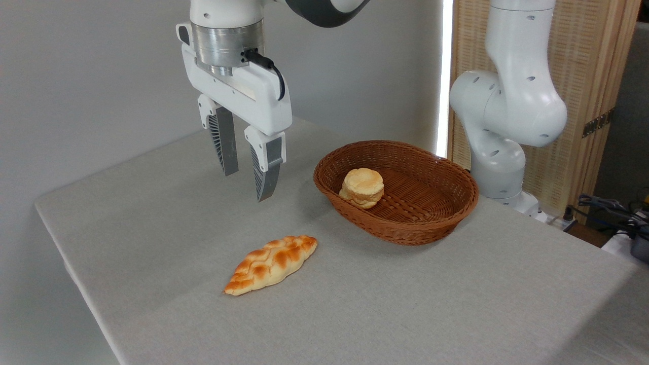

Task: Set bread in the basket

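The bread (272, 263), a braided golden-orange loaf with pointed ends, lies flat on the grey tablecloth near the front, angled from lower left to upper right. The basket (431, 223), oval brown wicker with low sides, sits to its upper right. My gripper (247, 186) hangs open in the air above and behind the loaf, left of the basket, with nothing between its fingers (265, 175).
A small round pale bun (362, 188) rests inside the basket at its left side. The arm's white base (499, 152) stands behind the basket at the right. The table's left edge (66, 253) drops off well away from the loaf. Cables lie at far right.
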Tool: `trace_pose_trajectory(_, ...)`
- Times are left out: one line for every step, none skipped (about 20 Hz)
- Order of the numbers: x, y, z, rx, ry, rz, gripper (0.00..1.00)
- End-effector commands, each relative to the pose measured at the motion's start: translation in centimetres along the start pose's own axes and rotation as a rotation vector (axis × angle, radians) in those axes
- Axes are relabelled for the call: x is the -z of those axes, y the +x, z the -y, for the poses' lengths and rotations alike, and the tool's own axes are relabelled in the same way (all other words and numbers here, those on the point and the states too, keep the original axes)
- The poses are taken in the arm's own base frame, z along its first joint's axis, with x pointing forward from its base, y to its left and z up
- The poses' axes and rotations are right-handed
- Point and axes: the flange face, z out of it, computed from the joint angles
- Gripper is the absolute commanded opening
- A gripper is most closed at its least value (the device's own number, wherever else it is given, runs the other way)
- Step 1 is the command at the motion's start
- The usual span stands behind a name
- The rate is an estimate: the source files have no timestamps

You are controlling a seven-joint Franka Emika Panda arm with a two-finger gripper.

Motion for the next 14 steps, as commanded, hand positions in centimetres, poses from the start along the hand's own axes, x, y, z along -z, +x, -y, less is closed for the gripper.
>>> trace_pose_trajectory(0.2, 0.1, -0.1, 0.002, 0.001, 0.001, 1.00)
trace_pose_trajectory(0.2, 0.0, -0.1, 0.002, 0.001, 0.001, 1.00)
trace_pose_trajectory(0.2, 0.0, -0.1, 0.002, 0.001, 0.001, 1.00)
trace_pose_trajectory(0.3, 0.1, -0.1, 0.001, 0.006, -0.003, 1.00)
trace_pose_trajectory(0.2, 0.1, 0.0, 0.002, 0.008, -0.006, 1.00)
trace_pose_trajectory(0.3, 0.0, 0.3, 0.006, 0.013, -0.012, 1.00)
trace_pose_trajectory(0.2, 0.0, 0.4, 0.008, 0.013, -0.012, 1.00)
trace_pose_trajectory(0.3, -0.1, 0.5, 0.010, 0.014, -0.014, 1.00)
trace_pose_trajectory(0.1, -0.1, 0.6, 0.012, 0.014, -0.013, 1.00)
trace_pose_trajectory(-0.3, -0.1, 0.8, 0.014, 0.020, -0.018, 1.00)
trace_pose_trajectory(-0.9, -0.2, 1.0, 0.018, 0.024, -0.021, 1.00)
trace_pose_trajectory(-1.7, -0.4, 1.3, 0.025, 0.024, -0.020, 1.00)
trace_pose_trajectory(-3.1, -0.6, 1.5, 0.027, 0.016, -0.006, 1.00)
trace_pose_trajectory(-4.0, -0.6, 1.8, 0.025, 0.013, 0.003, 1.00)
